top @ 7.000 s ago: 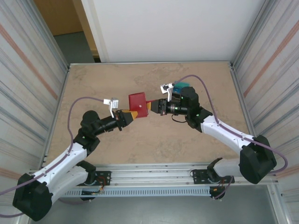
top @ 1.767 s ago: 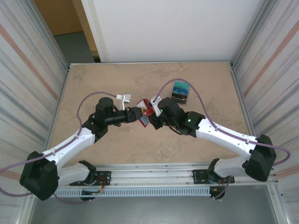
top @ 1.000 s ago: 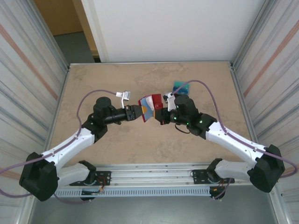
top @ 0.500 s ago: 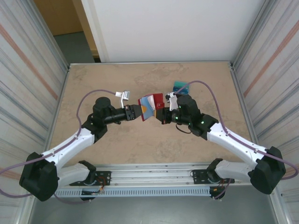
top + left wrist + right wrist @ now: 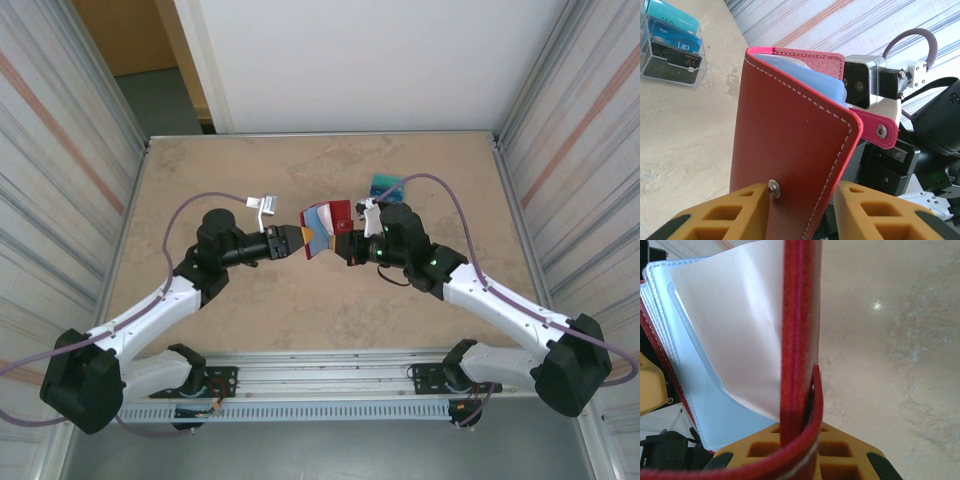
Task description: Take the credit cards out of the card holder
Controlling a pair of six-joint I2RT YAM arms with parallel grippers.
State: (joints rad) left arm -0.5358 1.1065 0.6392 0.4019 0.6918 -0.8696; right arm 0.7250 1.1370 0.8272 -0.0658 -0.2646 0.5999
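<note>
Your left gripper (image 5: 292, 241) is part open at one cover of the small red leather-like folding card holder (image 5: 336, 212). Your right gripper (image 5: 347, 246) is pinched tight on the other cover, so the holder hangs spread open above the middle of the beige marbled table (image 5: 200, 170). The teal, blue and black plastic credit cards (image 5: 672, 42) sit in a clear rack (image 5: 699, 67) behind your right arm.

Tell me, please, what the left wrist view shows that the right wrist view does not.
Left wrist: the credit cards in a clear rack, the snap tab, and the left pincer part open at one red cover. Right wrist: the pale clear pockets fanned open, and the right pincer clamping the other cover edge-on. Both: the red card holder and the table.
</note>
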